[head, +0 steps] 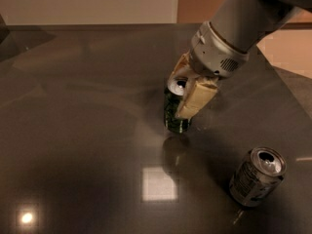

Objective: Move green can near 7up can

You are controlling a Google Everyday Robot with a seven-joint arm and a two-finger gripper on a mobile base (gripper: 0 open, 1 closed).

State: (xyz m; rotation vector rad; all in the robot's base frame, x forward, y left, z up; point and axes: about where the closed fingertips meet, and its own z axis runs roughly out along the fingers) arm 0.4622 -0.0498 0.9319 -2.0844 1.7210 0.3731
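The green can (173,112) is dark green with a silver top and stands tilted near the middle of the dark table (78,130). My gripper (185,92) is shut on the green can, with one cream finger (195,99) across its right side and the other behind its top. The can's base is at or just above the table surface. The 7up can (257,176) is silver-grey with dark print and stands at the lower right, well apart from the green can.
My white arm (239,23) comes in from the upper right and hides the table behind it. The table's right edge (287,87) runs diagonally near the arm. A bright light reflection (159,183) lies on the table below the green can.
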